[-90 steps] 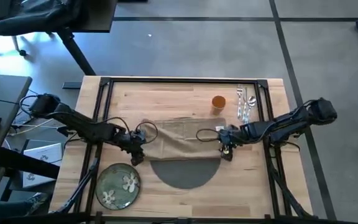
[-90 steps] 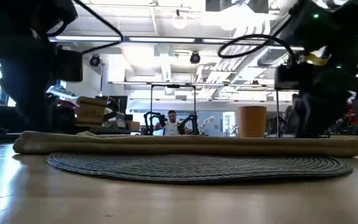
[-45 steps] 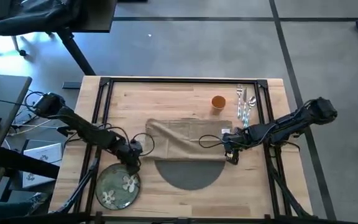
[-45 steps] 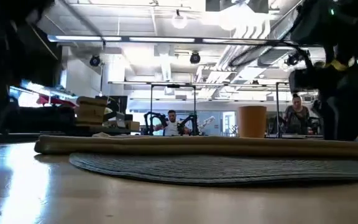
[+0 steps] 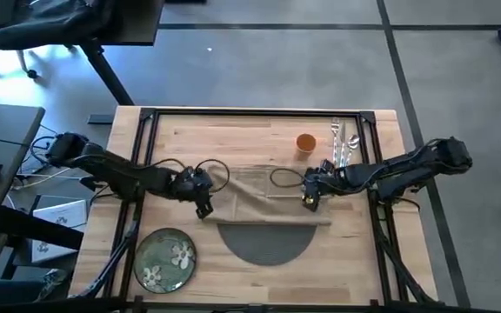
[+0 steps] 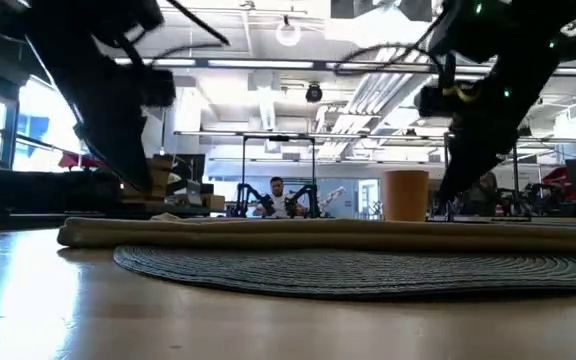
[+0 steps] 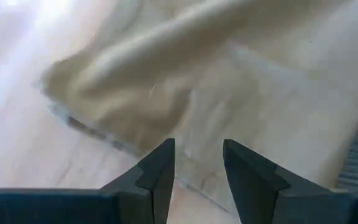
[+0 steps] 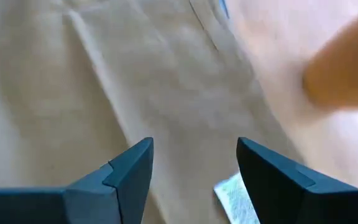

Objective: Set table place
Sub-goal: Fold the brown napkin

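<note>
- Hovering over the left end of the tan napkin [image 5: 263,196], the left end effector [image 5: 202,199] has its two dark fingers parted, with nothing between them; the left wrist view shows rumpled cloth and a strip of bare wood under the gap.
- Hanging over the napkin's right end, the right end effector [image 5: 308,196] is likewise spread wide and empty, with soft, faintly creased fabric beneath it in the right wrist view.
- Between the two, the napkin lies as a long folded band across the far half of the round placemat [image 5: 264,243], covering that half; its left end is bunched and thicker.
- In the low view the placemat [image 6: 368,270] shows as a flat dark-grey disc of concentric woven ridges, with the napkin [image 6: 318,233] as a low roll along its far side.
- Beyond the napkin stands a small orange cup [image 5: 305,143], a plain cylinder, close to the right arm.
- Just right of the cup, silver cutlery [image 5: 344,144] lies side by side: a fork, a knife and a spoon.
- Near the table's front left corner sits a round green plate [image 5: 165,259] with white flowers, apart from the placemat.
- Everything rests on a light-wood plank table [image 5: 224,135] with a thin black frame.
- Far behind, in the low view, a person [image 6: 277,197] sits in the room.
</note>
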